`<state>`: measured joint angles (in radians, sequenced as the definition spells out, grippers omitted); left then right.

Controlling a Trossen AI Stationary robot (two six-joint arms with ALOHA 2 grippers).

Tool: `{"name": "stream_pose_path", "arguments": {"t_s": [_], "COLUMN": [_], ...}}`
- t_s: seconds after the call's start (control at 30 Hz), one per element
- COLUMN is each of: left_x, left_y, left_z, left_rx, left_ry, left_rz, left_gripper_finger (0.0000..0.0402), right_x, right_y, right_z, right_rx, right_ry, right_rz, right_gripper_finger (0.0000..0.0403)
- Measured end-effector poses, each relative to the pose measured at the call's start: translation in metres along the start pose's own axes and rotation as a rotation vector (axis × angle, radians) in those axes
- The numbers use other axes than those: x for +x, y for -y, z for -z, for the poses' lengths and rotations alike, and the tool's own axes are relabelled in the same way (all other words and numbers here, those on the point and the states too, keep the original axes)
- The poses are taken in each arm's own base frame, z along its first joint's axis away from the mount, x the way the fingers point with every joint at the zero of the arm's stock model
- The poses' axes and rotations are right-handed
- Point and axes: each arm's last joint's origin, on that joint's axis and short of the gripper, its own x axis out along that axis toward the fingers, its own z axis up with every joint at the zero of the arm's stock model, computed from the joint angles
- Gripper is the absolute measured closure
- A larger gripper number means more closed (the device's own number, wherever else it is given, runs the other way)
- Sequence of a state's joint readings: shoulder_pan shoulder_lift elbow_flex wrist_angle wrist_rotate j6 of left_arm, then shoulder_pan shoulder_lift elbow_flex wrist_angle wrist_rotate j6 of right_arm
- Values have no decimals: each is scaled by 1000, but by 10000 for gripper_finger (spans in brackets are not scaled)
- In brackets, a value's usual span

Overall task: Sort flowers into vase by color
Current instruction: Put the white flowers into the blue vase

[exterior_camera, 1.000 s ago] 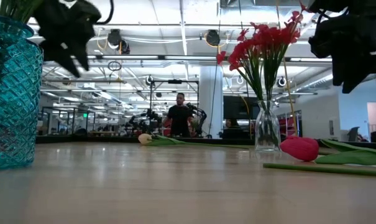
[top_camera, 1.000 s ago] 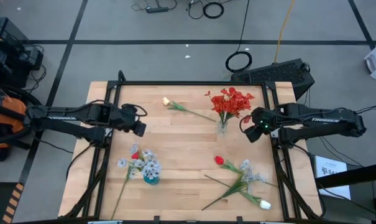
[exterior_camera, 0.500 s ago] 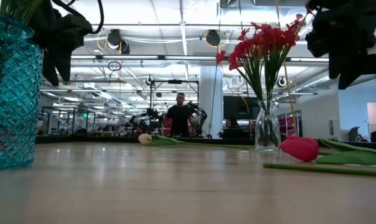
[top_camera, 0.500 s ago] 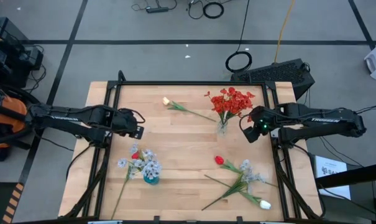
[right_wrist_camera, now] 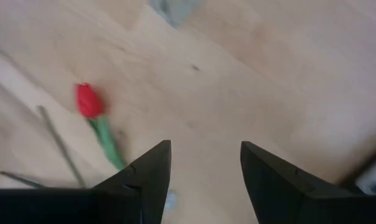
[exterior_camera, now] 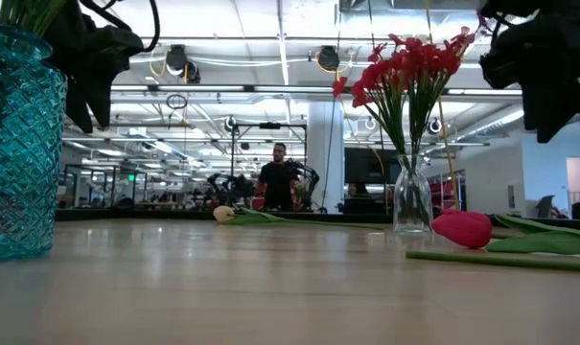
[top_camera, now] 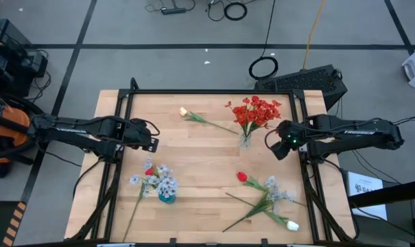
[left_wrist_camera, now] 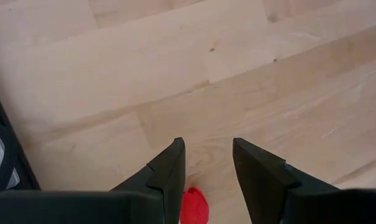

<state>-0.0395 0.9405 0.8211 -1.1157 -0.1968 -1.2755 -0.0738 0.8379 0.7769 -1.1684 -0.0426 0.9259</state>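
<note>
A clear vase (top_camera: 245,140) at the far right holds red blossom clusters (top_camera: 254,111) (exterior_camera: 405,67). A teal vase (top_camera: 166,197) (exterior_camera: 16,144) at the near left holds pale blue-white sprays (top_camera: 163,180), and a red tulip bud (top_camera: 149,171) (left_wrist_camera: 194,207) lies beside it. A cream tulip (top_camera: 183,111) lies on the far side. A red tulip (top_camera: 242,176) (right_wrist_camera: 87,99) (exterior_camera: 464,228) lies near the right, beside a spray (top_camera: 276,192) and another cream tulip (top_camera: 292,226). My left gripper (top_camera: 152,143) (left_wrist_camera: 206,146) hovers open just beyond the teal vase. My right gripper (top_camera: 276,146) (right_wrist_camera: 206,149) hovers open right of the clear vase.
Black frame rails (top_camera: 118,165) run along the table's left and right sides under both arms. Bare wood (top_camera: 200,158) lies between the two vases. A person (exterior_camera: 276,182) stands far off in the room beyond the table.
My left gripper has drawn back a little toward the table's left edge and tipped more downward, then kept still. My right gripper has shifted slightly beside the clear vase. Both stay open. No flower has moved.
</note>
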Motion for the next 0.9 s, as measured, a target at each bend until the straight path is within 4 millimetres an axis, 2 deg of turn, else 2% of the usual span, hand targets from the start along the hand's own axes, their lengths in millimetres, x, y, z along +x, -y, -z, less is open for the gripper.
{"name": "stream_pose_path", "arguments": {"t_s": [0.2,0.47,0.77,0.9], "left_x": [0,0,0,0], "left_y": [0,1,1,1], "left_z": [0,-1,-1,-1], "left_rx": [-1,-3,-3,-1], "left_ry": [3,21,32,32], "left_rz": [0,5,2,2], "left_gripper_finger": [261,261,261,261], "right_x": [-5,-30,-57,-62], "right_y": [12,20,15,8], "right_z": [11,24,28,29], "right_rx": [53,141,102,110], "right_ry": [-37,29,44,17], "right_rz": [99,-14,-137,-173], "right_gripper_finger": [232,265,313,345]}}
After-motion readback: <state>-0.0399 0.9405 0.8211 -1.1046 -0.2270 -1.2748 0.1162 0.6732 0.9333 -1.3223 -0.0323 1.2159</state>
